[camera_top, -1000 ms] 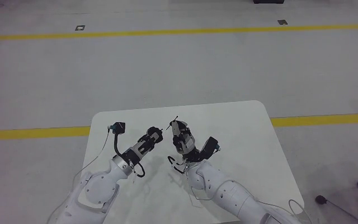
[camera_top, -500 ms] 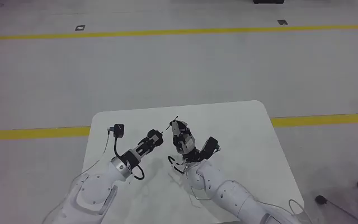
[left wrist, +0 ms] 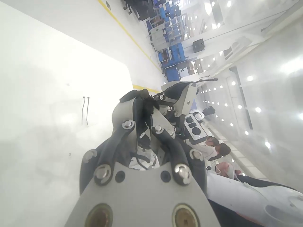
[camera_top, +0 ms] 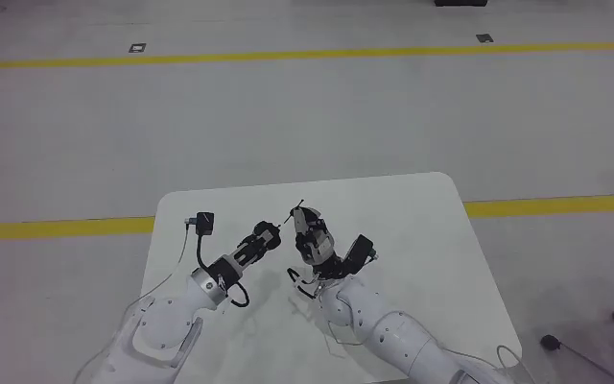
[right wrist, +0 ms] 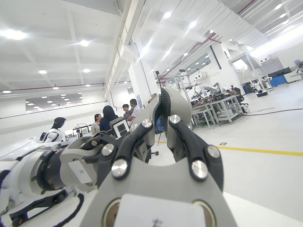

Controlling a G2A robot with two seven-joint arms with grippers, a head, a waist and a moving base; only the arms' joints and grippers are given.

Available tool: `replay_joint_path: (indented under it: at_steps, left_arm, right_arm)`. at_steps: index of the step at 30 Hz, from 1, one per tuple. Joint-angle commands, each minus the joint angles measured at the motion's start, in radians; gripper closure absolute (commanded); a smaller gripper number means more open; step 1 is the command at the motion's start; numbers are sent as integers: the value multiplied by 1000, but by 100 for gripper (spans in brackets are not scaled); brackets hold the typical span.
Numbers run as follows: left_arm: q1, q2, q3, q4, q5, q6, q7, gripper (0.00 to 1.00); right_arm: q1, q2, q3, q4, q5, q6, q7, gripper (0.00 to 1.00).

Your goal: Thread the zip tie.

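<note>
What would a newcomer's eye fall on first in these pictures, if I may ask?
First, the two arms nearly meeting above the middle of the white table: the right gripper, its jaws shut on a thin black zip tie that sticks out past them, faces the left gripper close by. Next, two spare zip ties lie side by side on the table, apart from both arms.

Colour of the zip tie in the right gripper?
Black zip tie, best in left wrist view.
</note>
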Motion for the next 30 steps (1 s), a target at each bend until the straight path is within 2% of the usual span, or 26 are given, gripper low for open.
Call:
replay_joint_path:
  at_steps: [1, 9, 30]
  left_arm:
    - [0, 0, 0, 0, 0, 0, 0, 100]
    - [0, 0, 0, 0, 0, 0, 0, 100]
    - [0, 0, 0, 0, 0, 0, 0, 100]
  right_arm:
    - [-6, -1, 8, -4, -14, -4, 3, 100]
    - [-19, -10, 30, -2, -50, -13, 10, 100]
    - [-16, -46, 51, 59, -99, -13, -10, 100]
